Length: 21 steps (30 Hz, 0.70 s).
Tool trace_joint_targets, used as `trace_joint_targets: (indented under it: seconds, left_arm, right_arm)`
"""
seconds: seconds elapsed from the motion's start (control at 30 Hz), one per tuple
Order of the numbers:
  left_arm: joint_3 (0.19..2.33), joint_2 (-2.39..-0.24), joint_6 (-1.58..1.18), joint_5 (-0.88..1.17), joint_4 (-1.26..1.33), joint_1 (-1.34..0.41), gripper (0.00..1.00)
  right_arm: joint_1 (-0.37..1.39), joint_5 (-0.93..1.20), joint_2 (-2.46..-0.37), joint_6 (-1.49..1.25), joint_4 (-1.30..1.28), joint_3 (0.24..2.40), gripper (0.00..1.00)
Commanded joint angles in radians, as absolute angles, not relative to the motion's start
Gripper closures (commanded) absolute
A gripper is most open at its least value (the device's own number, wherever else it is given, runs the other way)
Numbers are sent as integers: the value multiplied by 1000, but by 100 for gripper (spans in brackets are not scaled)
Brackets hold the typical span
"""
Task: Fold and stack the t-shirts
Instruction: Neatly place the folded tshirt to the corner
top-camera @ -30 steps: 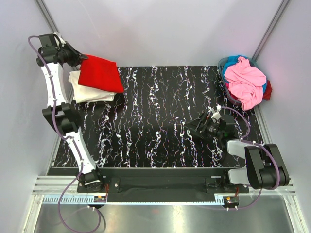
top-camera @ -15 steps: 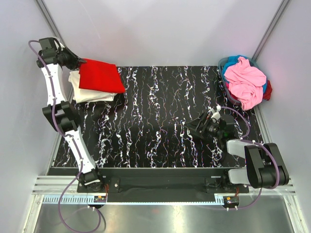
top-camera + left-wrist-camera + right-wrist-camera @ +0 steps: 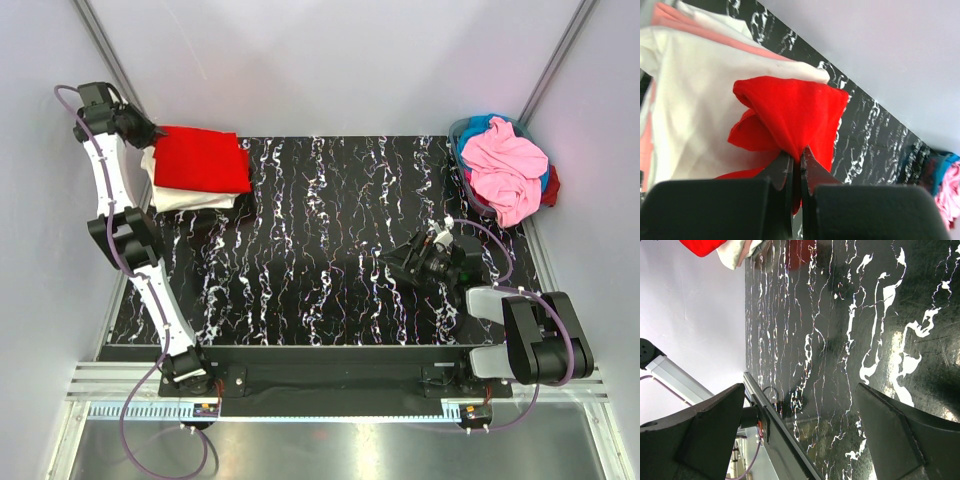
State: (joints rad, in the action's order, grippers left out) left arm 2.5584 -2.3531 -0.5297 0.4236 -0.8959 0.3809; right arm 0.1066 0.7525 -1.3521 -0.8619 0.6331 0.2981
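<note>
A folded bright red t-shirt (image 3: 203,158) lies on top of a folded cream-white t-shirt (image 3: 190,198) at the table's far left corner. My left gripper (image 3: 148,132) is shut on the red shirt's left edge. In the left wrist view the red t-shirt (image 3: 790,120) bunches into the closed jaws of my left gripper (image 3: 796,162), above the cream-white t-shirt (image 3: 695,100). A pink t-shirt (image 3: 505,165) is heaped over blue and dark red cloth in a basket (image 3: 460,150) at the far right. My right gripper (image 3: 400,265) rests open and holds nothing on the right side of the table.
The black marbled table (image 3: 320,240) runs between the stack and the basket. Grey walls close in on the left, back and right. A metal rail (image 3: 330,385) runs along the near edge by the arm bases.
My left gripper has drawn the red t-shirt a little left and to the front, and it now lies flatter and squarer on the cream-white one. The right arm has not moved.
</note>
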Motion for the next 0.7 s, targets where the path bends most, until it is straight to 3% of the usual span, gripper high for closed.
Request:
trace_joint_targets:
  seconds: [0.0,0.43,0.67]
  left_arm:
    - [2631,-2352,-491,350,-864,400,99]
    - [2655,-2393,-428,241,-891,403,95]
    - [2550,-2361,-394,124,-851,399,94]
  right_arm:
    - [110,772,-1353,-862,690,325,0]
    - [110,772,-1355,-864,696,322,0]
    - [110,772,-1356,-867,696,322,0]
